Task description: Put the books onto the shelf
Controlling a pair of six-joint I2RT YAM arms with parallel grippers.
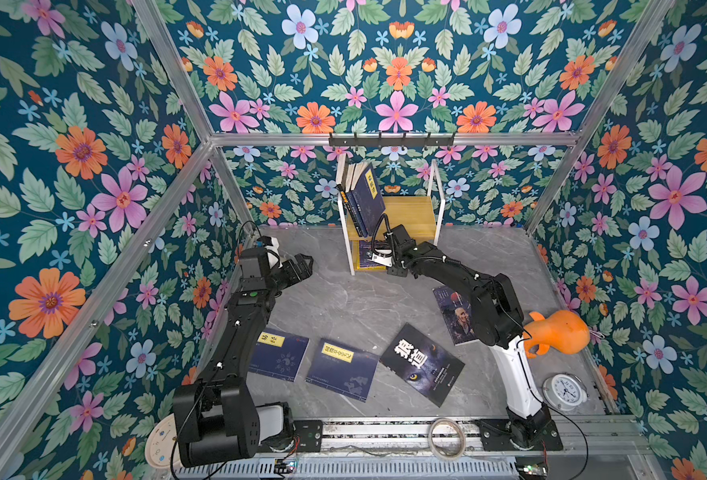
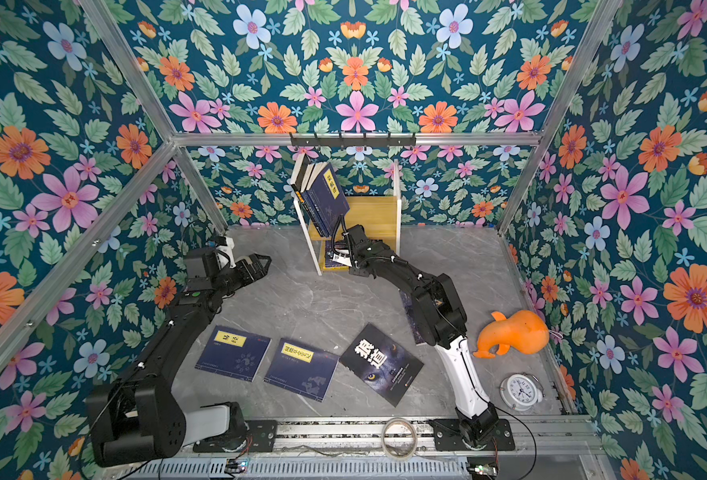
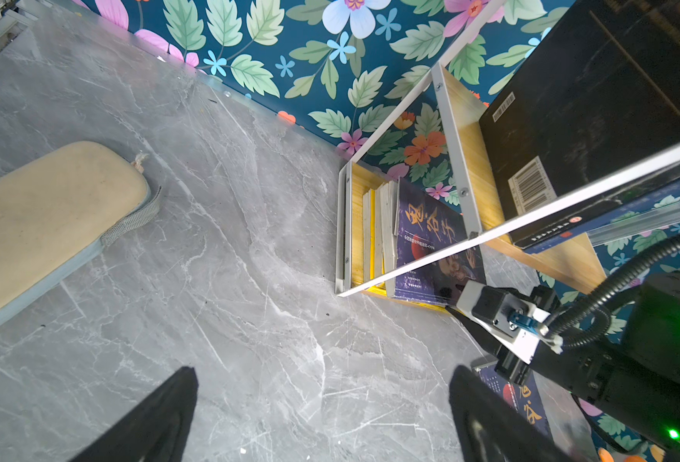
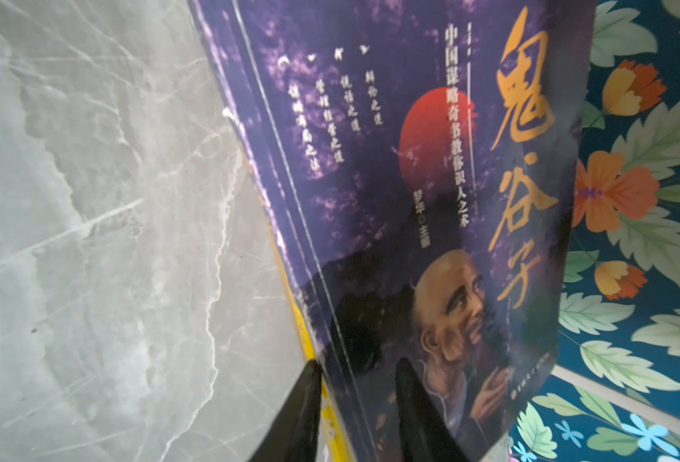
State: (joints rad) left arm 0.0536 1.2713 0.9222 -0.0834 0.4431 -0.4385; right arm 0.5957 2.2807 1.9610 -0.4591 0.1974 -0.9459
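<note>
Both top views give the big picture: the shelf stands at the back of the surface against the wall, its upper board carrying a leaning row of navy books. Four more books lie loose nearer me: a navy book, a second navy book, a wolf-cover book and a portrait book partly under my right arm. What they hide beneath that upper board and my own wrist, only the right wrist view gives: the purple book stands in the lower tier with my right fingers straddling one edge. One finger is on the cover and the other beyond a yellow book behind it; whether they are pinching I cannot tell. The left wrist view adds that the lower row stands on edge with the purple book outermost, unsupported on its open side. My left fingers are spread wide and empty over bare surface beside the shelf. I judge the worst risk is to the shelf itself: it looks light, and lifting my wrist under the upper board could tip it and spill the leaning row. Pulling back while gripping could also drag the purple and yellow books out together, and a careless release could let the purple book flop over.
</note>
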